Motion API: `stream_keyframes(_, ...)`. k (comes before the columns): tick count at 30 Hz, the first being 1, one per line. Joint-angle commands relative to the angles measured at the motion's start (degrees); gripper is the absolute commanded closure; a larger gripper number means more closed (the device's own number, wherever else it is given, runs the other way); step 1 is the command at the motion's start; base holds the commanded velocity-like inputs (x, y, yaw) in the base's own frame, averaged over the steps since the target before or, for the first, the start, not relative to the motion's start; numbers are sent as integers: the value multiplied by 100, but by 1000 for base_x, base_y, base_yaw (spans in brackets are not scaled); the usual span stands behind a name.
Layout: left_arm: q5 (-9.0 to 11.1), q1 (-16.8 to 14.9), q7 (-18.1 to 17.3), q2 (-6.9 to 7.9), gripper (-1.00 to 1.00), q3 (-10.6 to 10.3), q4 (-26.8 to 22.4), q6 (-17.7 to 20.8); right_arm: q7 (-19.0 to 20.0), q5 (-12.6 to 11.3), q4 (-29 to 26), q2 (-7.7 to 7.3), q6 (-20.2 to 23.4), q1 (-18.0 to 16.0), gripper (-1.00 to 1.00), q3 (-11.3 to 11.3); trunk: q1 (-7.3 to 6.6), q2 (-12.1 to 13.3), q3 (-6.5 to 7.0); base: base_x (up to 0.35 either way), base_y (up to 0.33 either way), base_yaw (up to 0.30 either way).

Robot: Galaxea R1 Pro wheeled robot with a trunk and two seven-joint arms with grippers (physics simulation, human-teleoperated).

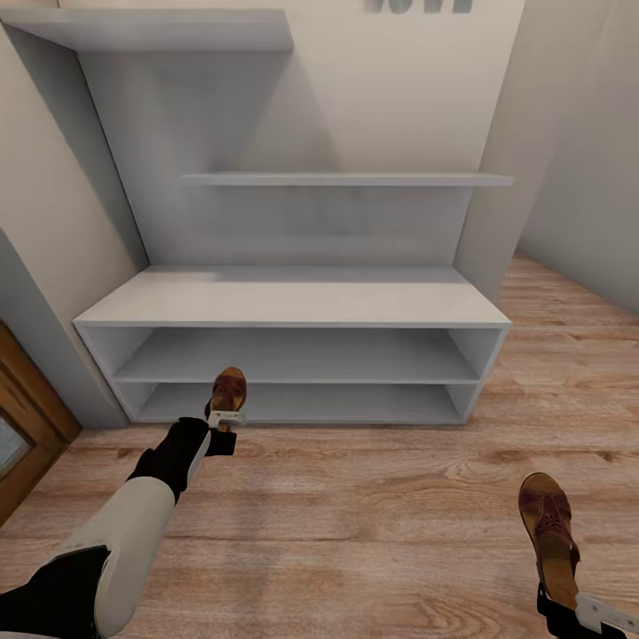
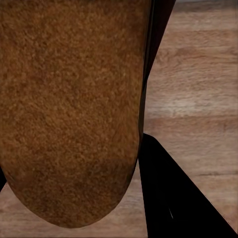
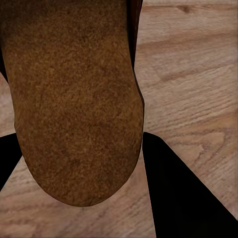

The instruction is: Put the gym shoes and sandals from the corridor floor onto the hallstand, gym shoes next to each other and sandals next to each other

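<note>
The white-grey hallstand [image 1: 293,306] stands ahead, its bench top and two open shelves bare. My left gripper [image 1: 225,417] is shut on one brown sandal [image 1: 228,390], held toe-forward just in front of the bottom shelf's left part. My right gripper [image 1: 568,612] is shut on the other sandal [image 1: 548,528], held over the corridor floor [image 1: 355,515] at the lower right. In each wrist view a mottled brown sandal [image 2: 69,109] [image 3: 74,99] sits close up between dark fingers [image 2: 173,198] [image 3: 183,193], above the planks. The gym shoes are out of view.
Staggered wall shelves [image 1: 346,179] hang above the bench. A wooden door [image 1: 22,435] is at the left edge. Walls close in on both sides of the rack, with open floor running off to the right.
</note>
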Motion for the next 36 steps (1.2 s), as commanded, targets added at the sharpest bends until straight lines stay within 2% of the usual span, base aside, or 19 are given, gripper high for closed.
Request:
stream_keyframes(1, -76, 4, -68, -3, 100, 39, -11, 24, -33, 44, 8, -1, -12, -5, 100, -14, -1, -2, -6, 0, 0, -96)
stream_keyframes(11, -69, 66, -61, 43, 100, 56, -12, 4, -33, 46, 8, -1, -12, -5, 100, -8, -1, -2, -7, 85, 0, -122)
stream_keyframes(36, -60, 55, -61, 64, 100, 80, -3, 0, -28, 53, 8, -1, -12, -5, 100, 0, -1, -2, -7, 333, -4, -2)
